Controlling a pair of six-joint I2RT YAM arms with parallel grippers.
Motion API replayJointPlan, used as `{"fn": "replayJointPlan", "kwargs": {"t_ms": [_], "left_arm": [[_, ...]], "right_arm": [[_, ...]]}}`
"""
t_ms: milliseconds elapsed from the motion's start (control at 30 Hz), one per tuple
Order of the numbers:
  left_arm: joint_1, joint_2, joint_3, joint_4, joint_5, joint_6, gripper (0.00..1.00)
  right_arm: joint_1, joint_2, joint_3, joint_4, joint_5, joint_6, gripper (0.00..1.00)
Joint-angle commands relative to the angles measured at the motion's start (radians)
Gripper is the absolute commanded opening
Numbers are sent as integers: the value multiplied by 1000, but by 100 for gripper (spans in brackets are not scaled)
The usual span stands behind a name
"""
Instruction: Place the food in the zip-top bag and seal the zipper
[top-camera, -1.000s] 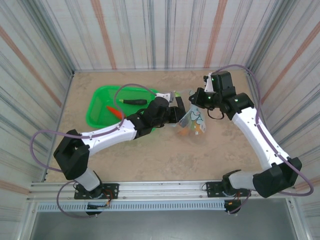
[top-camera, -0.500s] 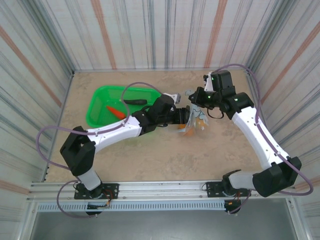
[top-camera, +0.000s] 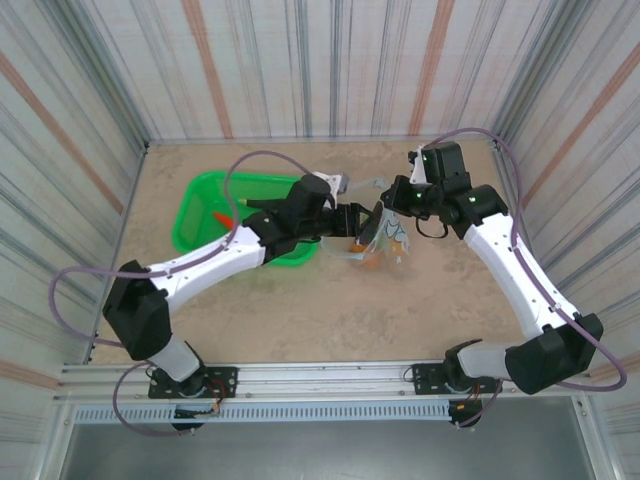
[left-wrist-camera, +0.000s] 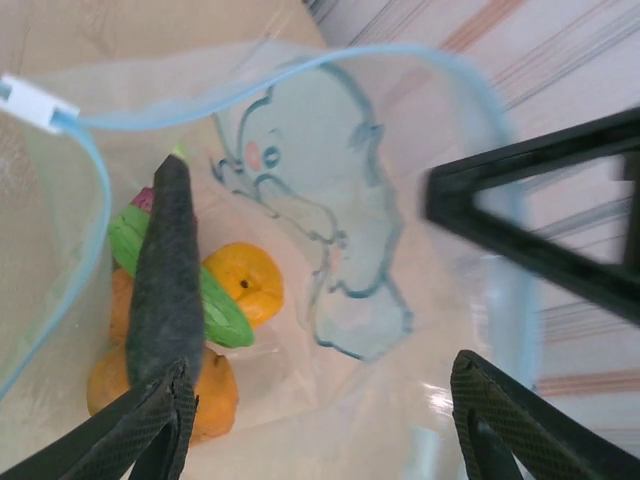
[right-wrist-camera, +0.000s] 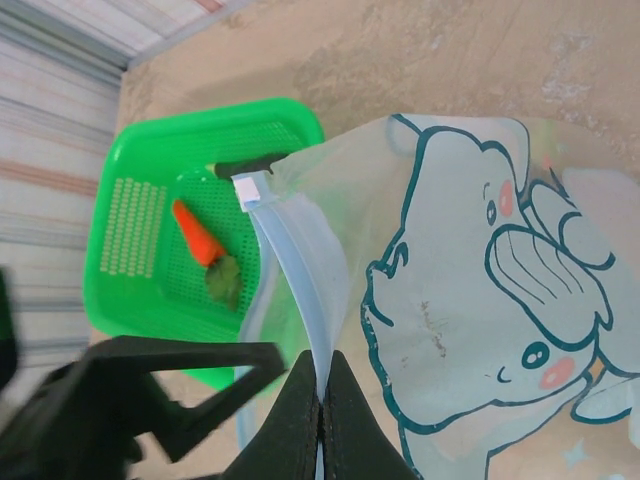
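Far left: green mesh basket (right-wrist-camera: 130, 230) held the orange carrot (right-wrist-camera: 195, 232), lying on its floor, well apart from the bag. A dark slender piece (right-wrist-camera: 245, 165) lay at the basket's far edge, partly behind the bag; could not identify it. Judged: at least the carrot was not yet bagged.

Centre-left: left gripper (left-wrist-camera: 320, 385) was poised at the bag mouth, looking down into it. Fingers (left-wrist-camera: 165, 420) were spread wide with nothing between them. The dark eggplant (left-wrist-camera: 170, 285) lay inside the bag, right by the left-hand finger but not pinched; whether it touched the finger could not be told.

Centre: zip-top bag (left-wrist-camera: 340, 230) hung with its mouth open, cartoon print on the far wall. At its bottom, under the eggplant: green cucumber (left-wrist-camera: 222, 310) and orange round pieces (left-wrist-camera: 245, 283). A red-purple bit showed behind the cucumber, too hidden to name.

Zipper (left-wrist-camera: 95, 205) curved around the open mouth in a loop, its two sides apart. Not sealed.

Centre-right: right gripper (right-wrist-camera: 320, 395) was pinched together on the zipper strip at the mouth edge, holding the bag up.

Judged: most of the food was in; the carrot and the sealing were left.
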Motion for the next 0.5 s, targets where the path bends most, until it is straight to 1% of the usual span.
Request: {"fn": "replayJointPlan", "kwargs": {"t_ms": [0,67,133,200,267,333,367,400,467], "left_arm": [[30,-101,-9,-53,63,67,70],[73,-146,-25,-79,80,44,69],[129,-190,-49,-104,73,7,67],[185,-226,-61,-178,5,-36,65],[232,-245,-52,-279,-83,-41,65],[282,-234,-8,-437,-209,-47,66],[310,-221,12,-506,-245,-69,66],[353,-208,27,-562,-252,-99,67],[429,-179,35,-629,-221,-149,67]], "right_arm": [[-10,-22,-24,-10,0,-17,0],[-10,-23,-20,-12,-2,-14,0],[-10,-25,-21,-6,-7,-8,0],[-10,-26,-23,-1,-14,-3,0],[-9,-23,-23,0,-20,-2,0],[-9,-21,-25,-3,-17,-10,0],[-10,-18,-22,-9,-13,-16,0],[-9,-15,-22,-14,-8,-22,0],[-9,-14,-24,-18,1,-27,0]]}}
